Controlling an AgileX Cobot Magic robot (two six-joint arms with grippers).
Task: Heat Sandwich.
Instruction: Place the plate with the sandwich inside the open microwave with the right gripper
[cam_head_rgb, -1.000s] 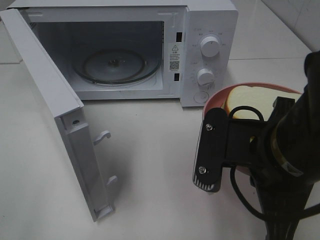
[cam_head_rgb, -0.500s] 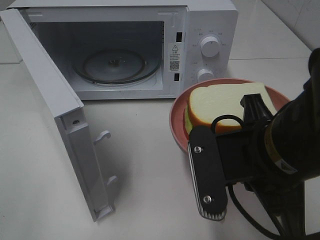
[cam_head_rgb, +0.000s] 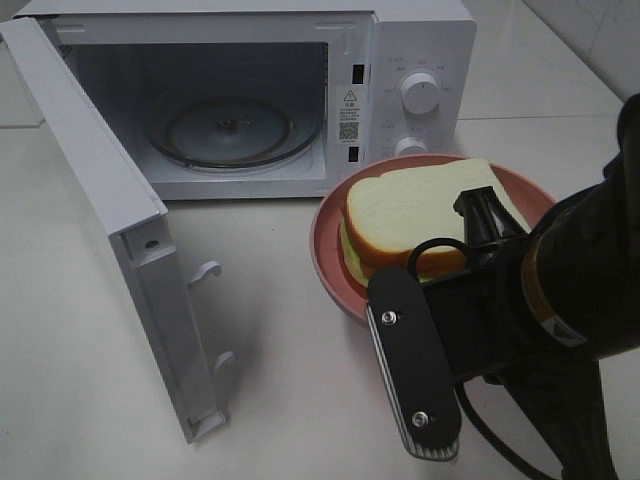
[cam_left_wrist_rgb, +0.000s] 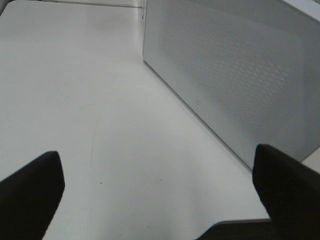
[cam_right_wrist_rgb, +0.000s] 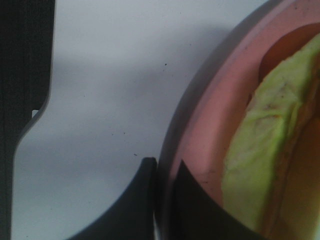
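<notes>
The sandwich (cam_head_rgb: 415, 205), white bread with orange and yellow-green layers, lies on a round pink plate (cam_head_rgb: 322, 245). My right arm (cam_head_rgb: 560, 300) holds the plate in the air, in front of the microwave's (cam_head_rgb: 420, 50) knob panel. In the right wrist view, my right gripper (cam_right_wrist_rgb: 164, 197) is shut on the plate's rim (cam_right_wrist_rgb: 200, 130), beside the sandwich's green layer (cam_right_wrist_rgb: 260, 150). The oven door (cam_head_rgb: 100, 190) hangs wide open on the left, and the glass turntable (cam_head_rgb: 232, 130) is bare. My left gripper (cam_left_wrist_rgb: 157, 156) is open over the table next to the microwave's perforated side (cam_left_wrist_rgb: 240, 75); the exterior view does not show it.
The open door juts toward the front of the table, its two latch hooks (cam_head_rgb: 205, 272) pointing right. Two knobs (cam_head_rgb: 420, 92) sit on the panel just behind the plate. White table surface (cam_head_rgb: 280, 380) lies between the door and my right arm.
The plate with the sandwich has travelled left, from beside the knob panel toward the oven opening, carried by my right arm. The left gripper has stayed open.
</notes>
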